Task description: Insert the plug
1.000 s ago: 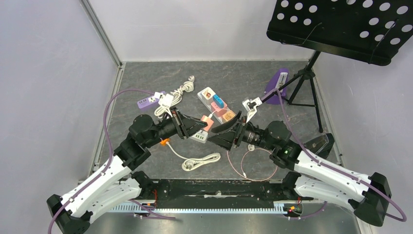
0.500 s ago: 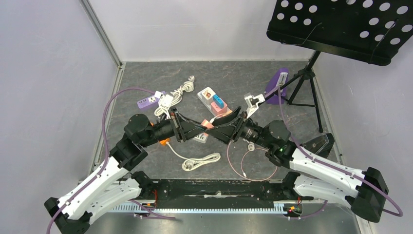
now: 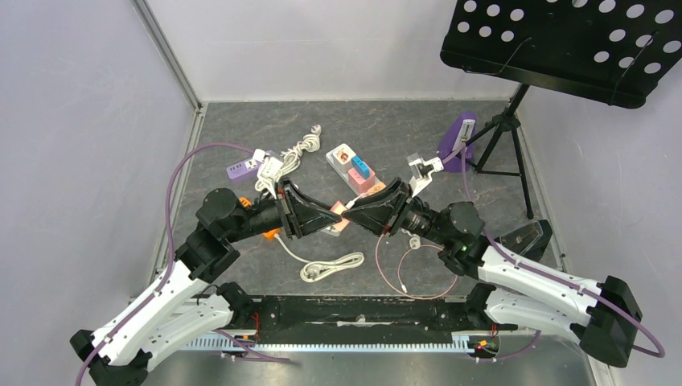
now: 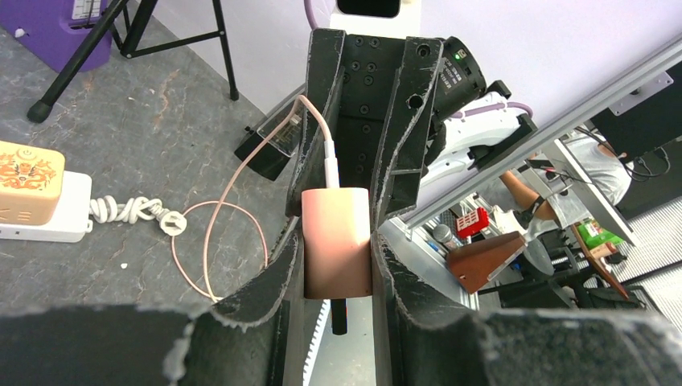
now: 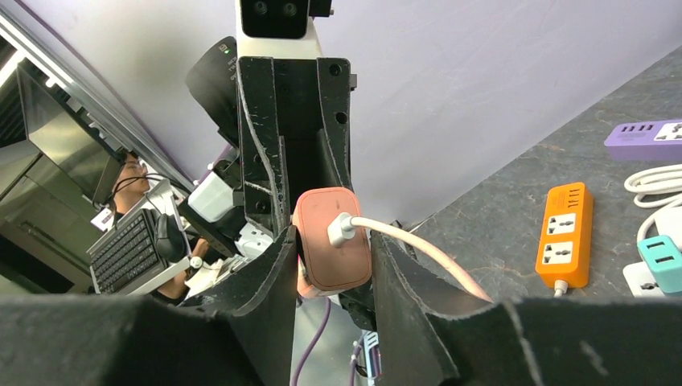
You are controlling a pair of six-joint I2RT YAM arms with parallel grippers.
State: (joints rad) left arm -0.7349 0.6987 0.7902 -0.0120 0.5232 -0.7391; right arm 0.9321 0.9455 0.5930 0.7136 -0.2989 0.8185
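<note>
Above the table (image 3: 386, 129), pink plug (image 4: 336, 241), gripped by left tool (image 3: 328, 215), right tool (image 5: 332, 243) clamped on it too

Layout at the recorded moment. The pink block-shaped plastic charger plug (image 4: 336, 241) sat at the middle of the grey stone-patterned table (image 3: 386, 129), pinched between the left gripper (image 3: 333, 215) on its left and the right gripper (image 3: 354, 212) on its right. Just behind it lay the white plastic power strip (image 3: 334, 161), with adapters on it. To that strip's left lay the white bundled cable (image 3: 304, 146) and, further left, the purple plastic power strip (image 3: 239, 170). The orange plastic power strip (image 3: 272, 235) lay under the left arm. The white coiled cord (image 3: 331, 268) lay nearer the bases, with the thin pink cable loop (image 3: 406, 273) to its right. The black metal music stand (image 3: 503, 133) stood at the far right.
</note>
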